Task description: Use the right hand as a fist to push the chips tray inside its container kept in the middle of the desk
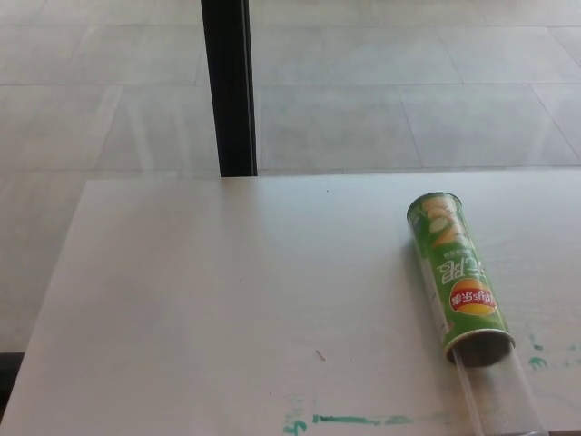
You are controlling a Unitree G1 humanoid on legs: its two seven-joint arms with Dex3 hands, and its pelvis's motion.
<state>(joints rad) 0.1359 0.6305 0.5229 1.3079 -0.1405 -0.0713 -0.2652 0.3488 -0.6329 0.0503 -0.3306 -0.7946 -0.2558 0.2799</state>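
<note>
Chips tray protruding from container

A glossy green printed container with a clear plastic tray lies on the smooth, matt white surface, before polished floor tiles.

green chips can lying on desk, clear tray protruding

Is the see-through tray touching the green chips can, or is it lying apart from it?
Touching. In the head view the clear tray runs straight into the open near end of the green can, with no gap where they meet.
</note>
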